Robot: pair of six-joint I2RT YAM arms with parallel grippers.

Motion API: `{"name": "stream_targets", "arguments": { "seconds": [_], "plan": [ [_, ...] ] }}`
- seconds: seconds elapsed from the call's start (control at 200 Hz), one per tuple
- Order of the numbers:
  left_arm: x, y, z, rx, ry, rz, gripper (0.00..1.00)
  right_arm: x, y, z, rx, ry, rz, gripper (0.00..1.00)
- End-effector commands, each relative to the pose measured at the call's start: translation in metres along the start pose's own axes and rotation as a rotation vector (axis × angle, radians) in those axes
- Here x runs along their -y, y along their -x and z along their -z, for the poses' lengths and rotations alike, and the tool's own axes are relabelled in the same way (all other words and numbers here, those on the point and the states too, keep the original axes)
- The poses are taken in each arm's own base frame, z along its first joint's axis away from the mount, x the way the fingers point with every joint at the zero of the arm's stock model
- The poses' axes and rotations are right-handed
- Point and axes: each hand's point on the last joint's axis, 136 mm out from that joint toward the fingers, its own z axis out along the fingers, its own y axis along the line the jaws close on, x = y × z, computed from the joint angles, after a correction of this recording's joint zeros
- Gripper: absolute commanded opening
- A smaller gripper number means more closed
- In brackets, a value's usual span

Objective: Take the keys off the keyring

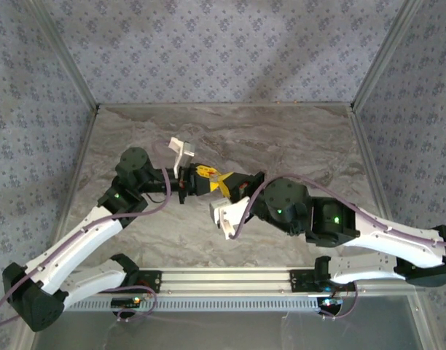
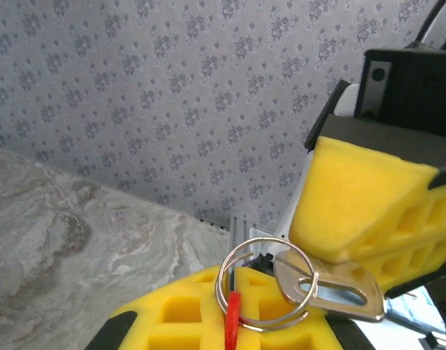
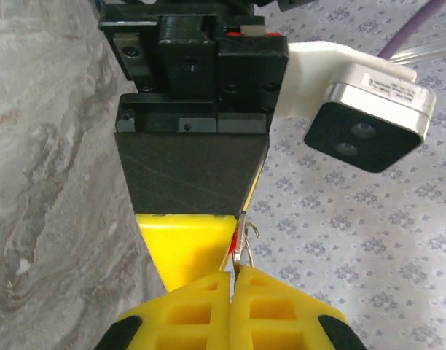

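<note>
The left gripper is clenched on the keyring. Its yellow, spongy-looking fingertips, moulded with square recesses, pinch the thin red plastic tag, and the keyring's round silvery wire loop stands up above them. The right gripper is also clamped tight, its yellow wedge-shaped pads squeezing the flat, shiny metal key, whose holed head is threaded on that loop. Both grippers meet tip to tip above the middle of the grey marble-patterned table.

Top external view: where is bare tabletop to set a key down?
Crowded: centre, where left gripper and right gripper meet at the keyring and key. Bare: the table strip from there to the back wall; the patch toward the rail.
</note>
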Motion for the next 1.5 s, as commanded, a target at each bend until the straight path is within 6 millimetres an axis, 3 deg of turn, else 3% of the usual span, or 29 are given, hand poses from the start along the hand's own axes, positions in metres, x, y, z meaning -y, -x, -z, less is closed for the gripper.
{"name": "stream_targets", "arguments": {
  "seconds": [0.0, 0.145, 0.235, 0.365, 0.48, 0.495, 0.54, 0.605, 0.72, 0.825, 0.915, 1.099, 1.219, 1.494],
  "plan": [
    [0.042, 0.068, 0.014, 0.176, -0.031, -0.229, 0.0, -0.1, 0.011, -0.007, 0.093, 0.413, 0.108, 0.0],
    [0.043, 0.061, 0.009, 0.14, -0.016, -0.265, 0.0, -0.09, 0.015, -0.027, 0.06, 0.38, 0.067, 0.0],
    [0.047, 0.052, 0.004, 0.093, -0.004, -0.304, 0.0, -0.099, 0.012, -0.04, 0.018, 0.356, 0.088, 0.0],
    [0.049, 0.046, -0.004, 0.066, -0.014, -0.312, 0.0, -0.092, 0.025, -0.055, 0.058, 0.272, 0.008, 0.0],
    [0.049, 0.047, -0.007, 0.067, -0.017, -0.307, 0.0, -0.096, 0.034, -0.064, 0.097, 0.247, -0.021, 0.0],
    [0.05, 0.047, -0.007, 0.068, -0.018, -0.309, 0.0, -0.109, 0.03, -0.067, 0.085, 0.269, -0.013, 0.0],
    [0.052, 0.046, -0.008, 0.066, -0.022, -0.316, 0.0, -0.113, 0.029, -0.069, 0.087, 0.275, -0.022, 0.0],
    [0.05, 0.045, -0.009, 0.068, -0.009, -0.318, 0.07, -0.111, 0.031, -0.069, 0.099, 0.271, -0.06, 0.0],
    [0.047, 0.042, -0.009, 0.089, 0.017, -0.318, 0.24, -0.095, 0.031, -0.067, 0.114, 0.22, -0.152, 0.0],
    [0.04, 0.039, -0.009, 0.103, 0.046, -0.312, 0.33, -0.07, 0.025, -0.065, 0.12, 0.14, -0.254, 0.0],
    [0.034, 0.034, -0.006, 0.112, 0.08, -0.308, 0.42, -0.042, 0.013, -0.063, 0.114, 0.038, -0.358, 0.0],
    [0.02, 0.03, 0.008, 0.15, 0.189, -0.307, 0.57, -0.008, -0.017, -0.057, 0.088, -0.11, -0.525, 0.0],
    [0.015, 0.025, 0.015, 0.148, 0.238, -0.311, 0.63, 0.002, -0.034, -0.05, 0.098, -0.169, -0.619, 0.0],
    [0.009, 0.012, 0.022, 0.097, 0.281, -0.295, 0.65, 0.021, -0.066, -0.03, 0.121, -0.303, -0.731, 0.0]
  ]
}}
